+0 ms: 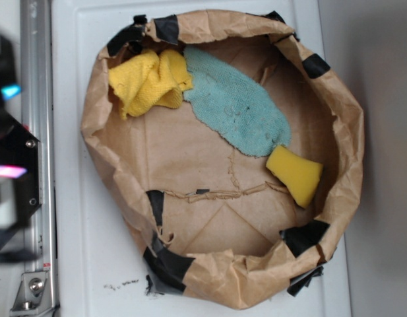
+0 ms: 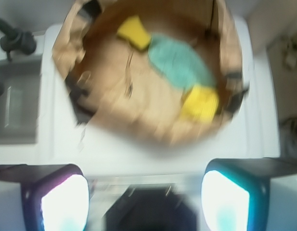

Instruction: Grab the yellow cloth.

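White tabletop (image 1: 78, 251) under a taped brown paper basket (image 1: 348, 125) in the exterior view. Inside, upper left of frame: yellow cloth (image 1: 149, 82), bunched and folded, against the basket wall and touching the teal cloth (image 1: 236, 105) on its right. Long axis roughly left to right, tilted a little down toward the left, with a loose flap hanging to the lower left. Lower right: yellow sponge (image 1: 295, 174) at the teal cloth's tip. Dark arm parts at the left edge, well apart from the basket.

Wrist view, blurred and flipped: yellow cloth (image 2: 200, 103) at centre right, near the basket rim; sponge (image 2: 133, 31) at top. 2 fingers (image 2: 64, 202) at the bottom corners, gripper (image 2: 143, 199) spread wide, holding nothing.

Likely risks: confusing the 2 yellow items and going for the sponge; snagging the teal cloth along with it where they touch; catching the paper wall right behind the cloth.
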Robot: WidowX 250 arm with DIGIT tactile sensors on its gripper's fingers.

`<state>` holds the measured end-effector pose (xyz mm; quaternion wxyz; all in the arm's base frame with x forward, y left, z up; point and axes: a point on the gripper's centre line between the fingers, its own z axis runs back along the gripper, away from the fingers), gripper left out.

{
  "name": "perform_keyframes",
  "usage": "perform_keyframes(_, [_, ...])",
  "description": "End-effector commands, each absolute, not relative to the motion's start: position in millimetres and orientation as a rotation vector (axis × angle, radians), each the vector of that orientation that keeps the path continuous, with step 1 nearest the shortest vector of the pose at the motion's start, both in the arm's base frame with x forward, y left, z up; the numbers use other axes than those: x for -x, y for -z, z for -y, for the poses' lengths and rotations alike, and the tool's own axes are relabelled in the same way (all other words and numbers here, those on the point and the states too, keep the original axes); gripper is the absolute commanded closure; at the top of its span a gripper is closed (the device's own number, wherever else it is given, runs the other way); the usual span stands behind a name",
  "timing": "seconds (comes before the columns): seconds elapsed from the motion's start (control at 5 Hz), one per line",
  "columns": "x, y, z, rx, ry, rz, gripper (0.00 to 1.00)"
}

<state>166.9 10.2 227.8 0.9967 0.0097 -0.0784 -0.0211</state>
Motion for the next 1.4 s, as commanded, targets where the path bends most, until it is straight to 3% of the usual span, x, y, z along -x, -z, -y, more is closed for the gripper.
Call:
perform_keyframes(0.0, [-246, -146, 2, -0.083, 0.510, -0.085, 0.00])
perform_keyframes(0.6, [-246, -146, 2, -0.083, 0.510, -0.085, 0.00])
perform_keyframes(0.8, [-257, -96, -18, -0.122, 0.545, -0.140, 0.00])
perform_keyframes(1.0, [-244, -48, -39, -0.127, 0.586, -0.165, 0.00])
perform_keyframes(1.2, [-222, -18, -54, -0.125, 0.579, -0.272, 0.00])
